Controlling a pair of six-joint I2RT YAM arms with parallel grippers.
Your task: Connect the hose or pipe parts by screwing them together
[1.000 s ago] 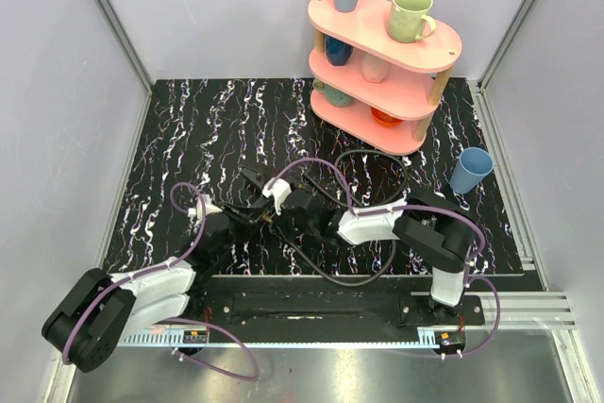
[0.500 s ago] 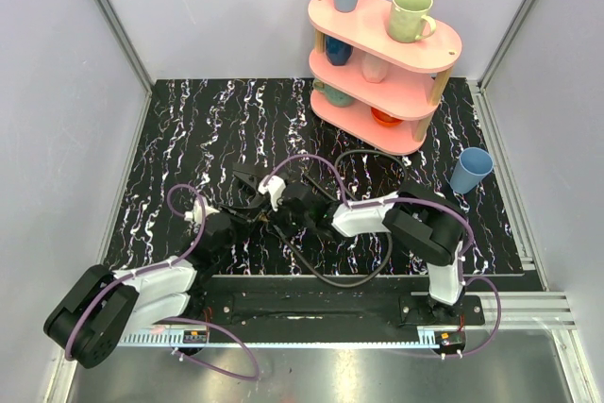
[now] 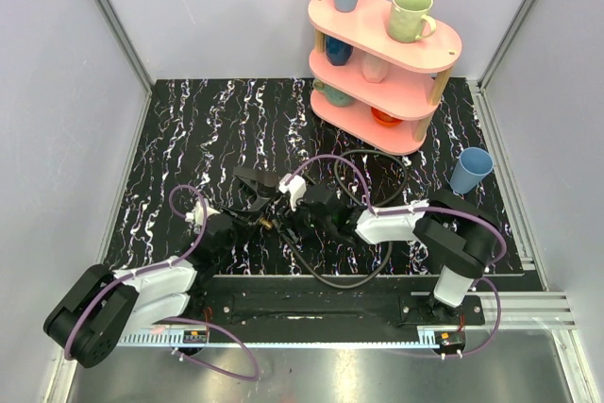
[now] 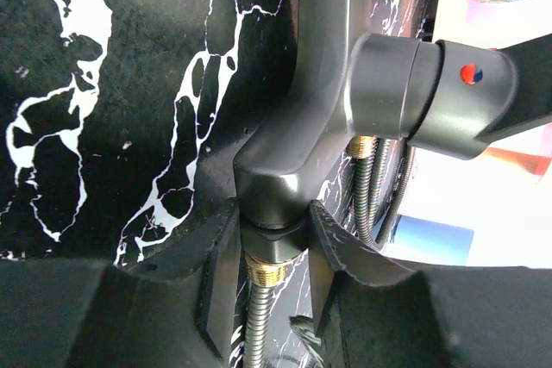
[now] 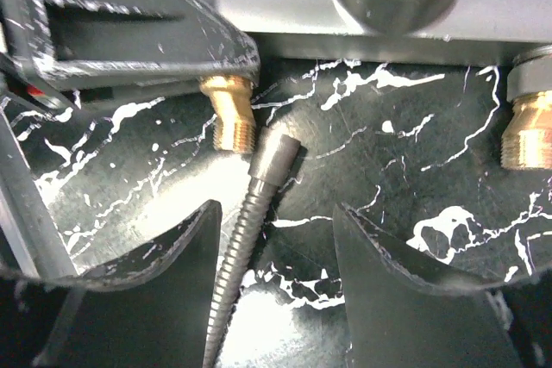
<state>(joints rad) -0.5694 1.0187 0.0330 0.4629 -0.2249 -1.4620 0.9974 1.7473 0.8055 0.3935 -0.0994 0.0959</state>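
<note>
- Top view: pale walls [image 3: 226, 7] close in a black, white-veined surface [image 3: 189, 139]. A pink shelf [image 3: 373, 16] holding cups stands at the back right, with a blue cup [image 3: 470, 170] near it. At mid-surface the left claw [image 3: 247, 217] and right claw [image 3: 300, 219] meet over the angular piece [image 3: 253, 179] and the looping hose [image 3: 335, 282].
- Left wrist: the left claw [image 4: 274, 243] is clenched on the angular piece [image 4: 319, 127] at its neck, above a brass fitting [image 4: 269, 269].
- Right wrist: the right claw [image 5: 274, 221] is released. The hose [image 5: 237, 239] end lies between its fingers, just beside a brass thread [image 5: 231, 114].
</note>
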